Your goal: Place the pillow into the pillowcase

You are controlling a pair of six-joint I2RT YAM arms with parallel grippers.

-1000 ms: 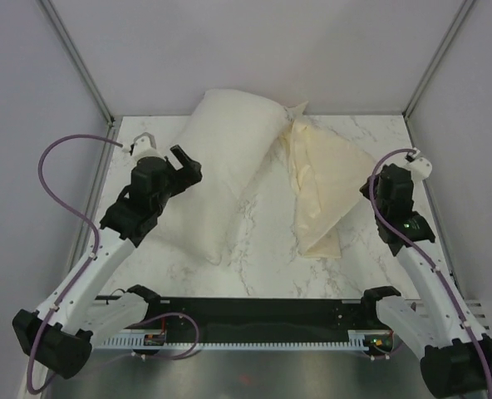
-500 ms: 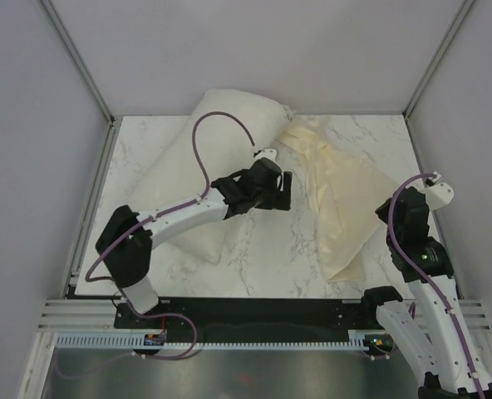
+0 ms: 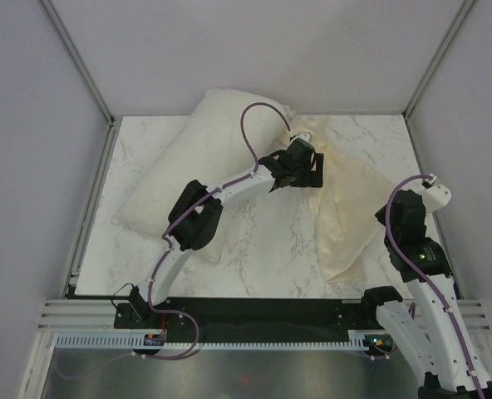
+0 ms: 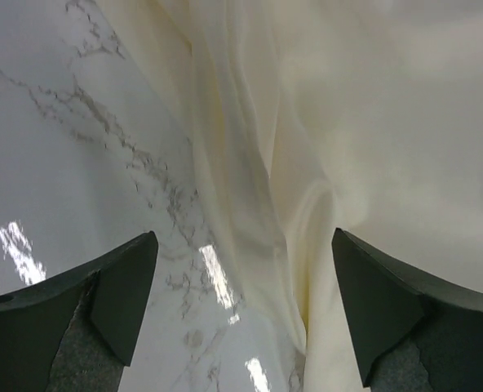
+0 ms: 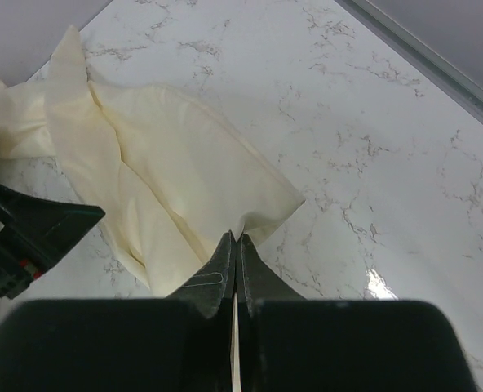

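Observation:
The pillow [image 3: 198, 163], plump and off-white, lies slantwise at the back left of the marble table. The pillowcase [image 3: 346, 208], thin, cream and wrinkled, lies to its right; its far end touches the pillow's far corner. My left gripper [image 3: 311, 176] is open and hovers low over the pillowcase's far end. In the left wrist view its fingers [image 4: 119, 294] straddle folds of the pillowcase [image 4: 323, 163], holding nothing. My right gripper [image 3: 386, 218] is shut on the pillowcase's right edge. The right wrist view shows the cloth [image 5: 168, 163] pinched at my gripper's [image 5: 236, 238] tips.
The marble table [image 3: 254, 249] is walled by grey panels at left, back and right. The left arm [image 3: 196, 220] stretches across the pillow's near end. The left gripper's finger [image 5: 29, 233] shows at the left of the right wrist view.
My left arm swung from the pillow's left side across to the pillowcase's far end. The right gripper drew the pillowcase a little right and nearer, then held still.

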